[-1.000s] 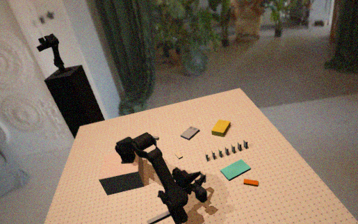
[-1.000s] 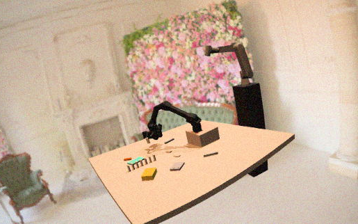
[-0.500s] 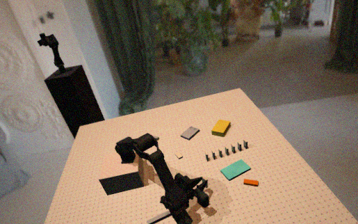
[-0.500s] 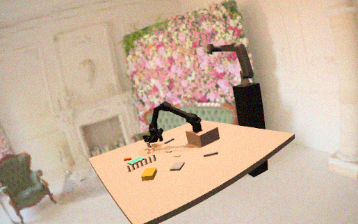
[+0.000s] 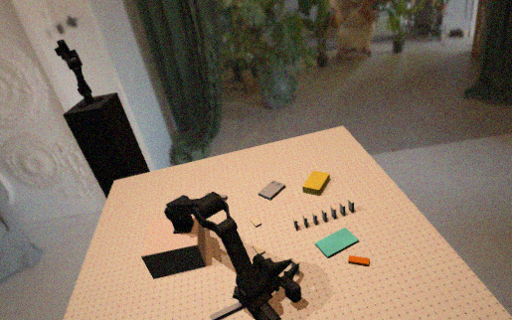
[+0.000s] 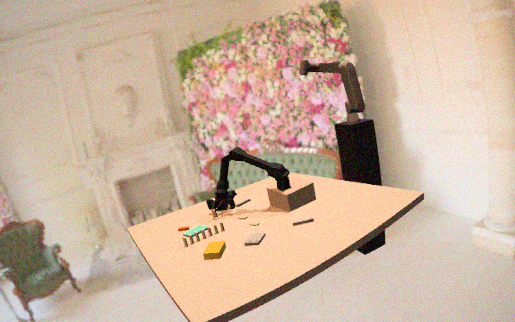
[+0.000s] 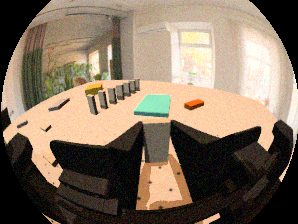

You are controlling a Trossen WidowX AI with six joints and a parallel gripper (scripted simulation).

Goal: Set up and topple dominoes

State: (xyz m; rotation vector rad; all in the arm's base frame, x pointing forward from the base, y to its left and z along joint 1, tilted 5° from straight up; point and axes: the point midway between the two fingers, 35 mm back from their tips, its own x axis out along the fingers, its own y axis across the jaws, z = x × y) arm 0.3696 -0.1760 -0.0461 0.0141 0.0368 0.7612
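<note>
My gripper (image 5: 289, 279) (image 6: 215, 209) (image 7: 156, 125) is shut on a grey domino (image 7: 156, 145) (image 6: 215, 214), which stands upright between the fingertips, on the table. In the top view the arm and fingers hide the held domino. The row of standing dominoes (image 5: 324, 216) (image 6: 203, 235) (image 7: 120, 92) has several grey pieces, upright and evenly spaced. My gripper is apart from the row, on the robot's side of the teal slab; in the wrist view the row stands ahead and to the left.
A teal slab (image 5: 337, 242) (image 6: 195, 231) (image 7: 153, 105) and orange block (image 5: 359, 260) (image 6: 183, 228) (image 7: 194, 104) lie on one side of the row. A yellow block (image 5: 316, 183) (image 6: 214, 250) (image 7: 93, 89) and grey slab (image 5: 271, 190) (image 6: 255, 239) lie on the other. Dark bars lie nearer the base.
</note>
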